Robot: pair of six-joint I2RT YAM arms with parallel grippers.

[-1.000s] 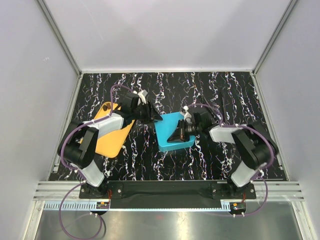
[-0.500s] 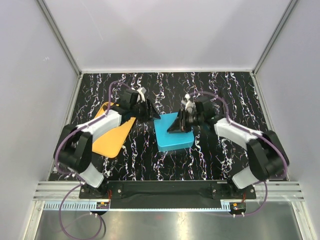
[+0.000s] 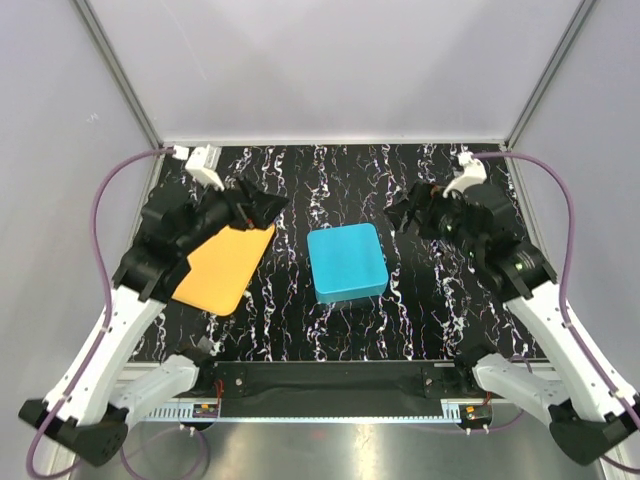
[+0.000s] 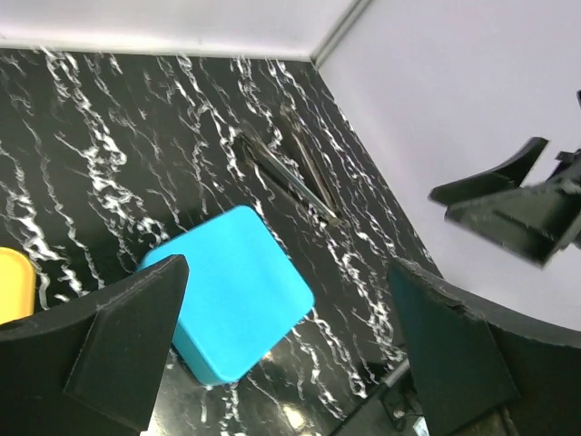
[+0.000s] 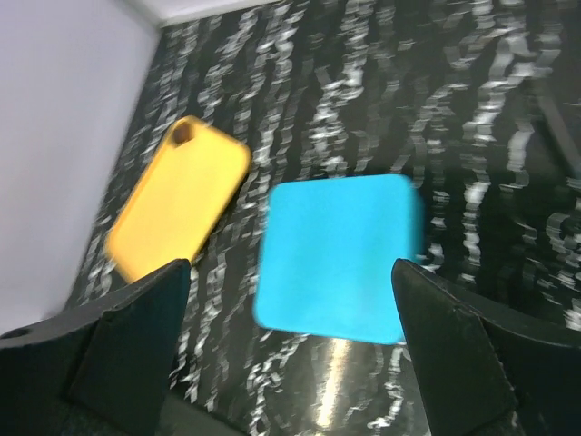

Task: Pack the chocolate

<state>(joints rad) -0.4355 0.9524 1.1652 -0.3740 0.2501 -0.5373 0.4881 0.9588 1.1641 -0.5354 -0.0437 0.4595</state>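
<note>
Left gripper (image 3: 262, 205): fingers spread wide, holding and touching nothing, raised over the flat orange tray (image 3: 222, 268). Centre: closed blue box (image 3: 346, 262) on the marbled table (image 3: 440, 300). No chocolate shows in any view; whether it lies inside the box cannot be told. Such pieces are probably light and easily dented, so pinch their sides gently. Right gripper (image 3: 403, 213): likewise spread and empty.

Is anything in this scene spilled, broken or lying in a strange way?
Nothing stands out. The blue box sits flat and closed in the middle of the table, the orange board lies flat to its left, and the metal tongs lie beyond it. No spill or damage shows.
</note>
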